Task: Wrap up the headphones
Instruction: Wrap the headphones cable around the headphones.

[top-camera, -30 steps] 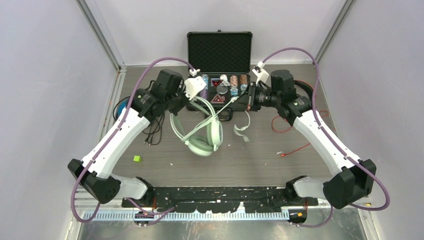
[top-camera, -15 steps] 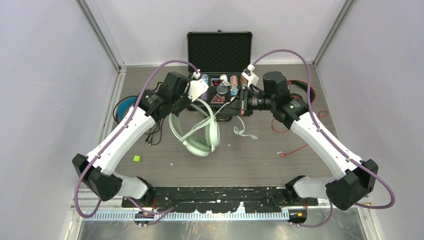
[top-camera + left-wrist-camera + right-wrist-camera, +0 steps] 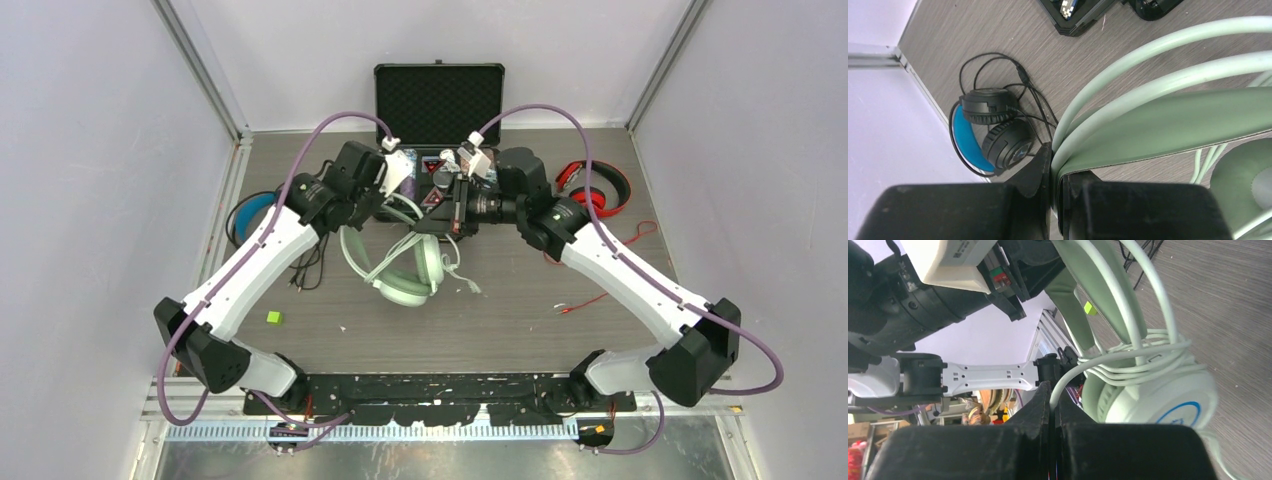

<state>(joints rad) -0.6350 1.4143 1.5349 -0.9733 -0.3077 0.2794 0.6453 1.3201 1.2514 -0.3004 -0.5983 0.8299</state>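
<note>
The mint-green headphones (image 3: pixel 402 270) are held up over the middle of the table, ear cups hanging low. My left gripper (image 3: pixel 383 206) is shut on their headband (image 3: pixel 1168 120), which sits pinched between the jaws (image 3: pixel 1055 175). My right gripper (image 3: pixel 428 222) is shut on the white cable (image 3: pixel 1073 372), right beside the ear cup (image 3: pixel 1158 395). Several turns of the cable lie wound just above that cup. The black headphones (image 3: pixel 993 130) with a blue-lined band lie at the left edge (image 3: pixel 250 212). At the back right lie the red headphones (image 3: pixel 595 188).
An open black case (image 3: pixel 438 100) of poker chips stands at the back, just behind both grippers. A red cable (image 3: pixel 600 295) trails over the right side. Black cable (image 3: pixel 305 265) lies loose left of the mint pair. A small green cube (image 3: pixel 273 317) sits front left.
My right gripper has swung left to the mint headphones, drawing in the white cable that lay loose on the table. The left gripper has shifted slightly right with the headband.
</note>
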